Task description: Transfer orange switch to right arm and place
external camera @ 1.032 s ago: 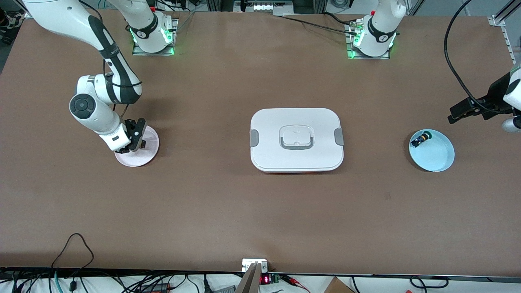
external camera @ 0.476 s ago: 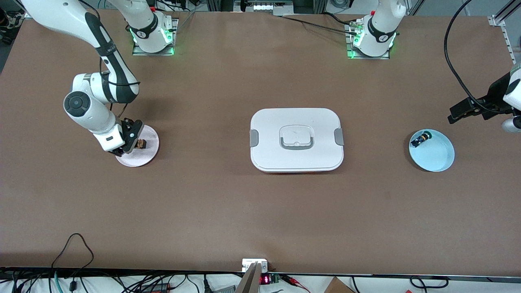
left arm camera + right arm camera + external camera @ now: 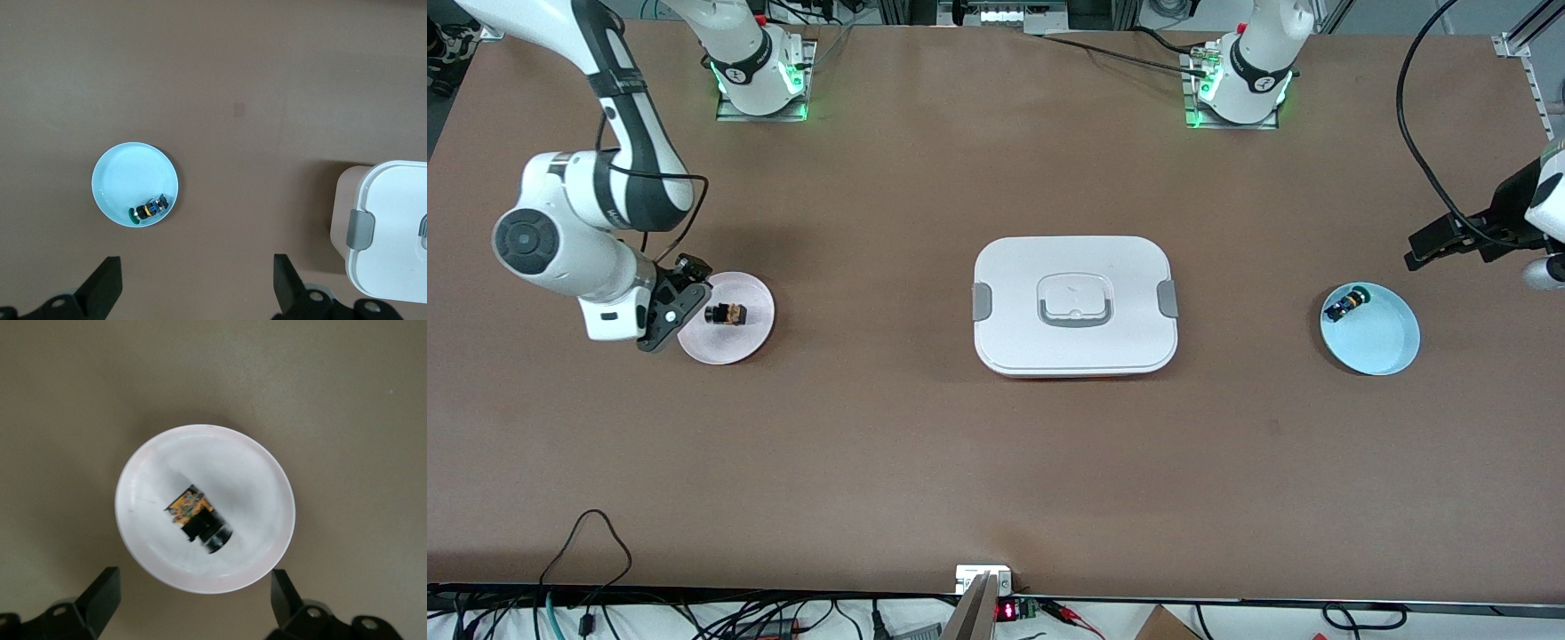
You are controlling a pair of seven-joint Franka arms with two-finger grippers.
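The orange switch (image 3: 726,313) (image 3: 198,518), a tiny black block with an orange-copper end, lies on its side on the pale pink plate (image 3: 752,341) (image 3: 267,480). No finger touches it. My right gripper (image 3: 674,305) (image 3: 193,588) hangs open over the plate's rim toward the right arm's end of the table, with nothing between its fingers. My left gripper (image 3: 1427,249) (image 3: 197,275) waits open and empty in the air at the left arm's end of the table, beside the light blue plate (image 3: 1394,352) (image 3: 117,175).
A white lidded box (image 3: 1074,305) (image 3: 393,233) stands mid-table between the two plates. A small black part with blue and green bits (image 3: 1344,305) (image 3: 148,209) lies in the light blue plate. Cables run along the table edge nearest the front camera.
My right gripper opened and let go of the orange switch on the pink plate, then rose and drew back toward the right arm's end of the table. The left arm stayed still.
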